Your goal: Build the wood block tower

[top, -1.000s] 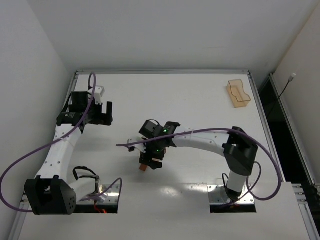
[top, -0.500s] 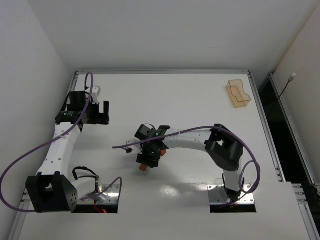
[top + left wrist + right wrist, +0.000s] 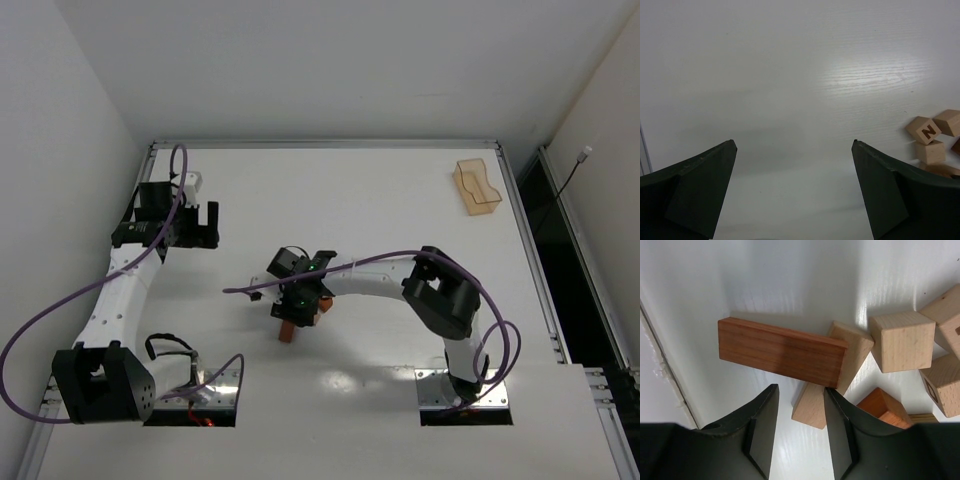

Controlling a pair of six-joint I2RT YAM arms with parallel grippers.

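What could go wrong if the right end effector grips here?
1. The right end effector appears to straddle the end of a tan bar that the reddish bar lies across; lifting it would likely tip or drag that bar.
2. A tan cube sits close beside them and might get nudged.

Stretches the left arm forward from its base, wrist turned rightward, with the left hand slanted downward, both dark fingers spread as wide as they go and nothing between them. Bends the right arm in a low arc across toward the middle, elbow raised above its base, wrist tipped down. Points the right hand downward at a slight tilt, its two fingers close together with only a narrow gap between the tips, not pressed shut.
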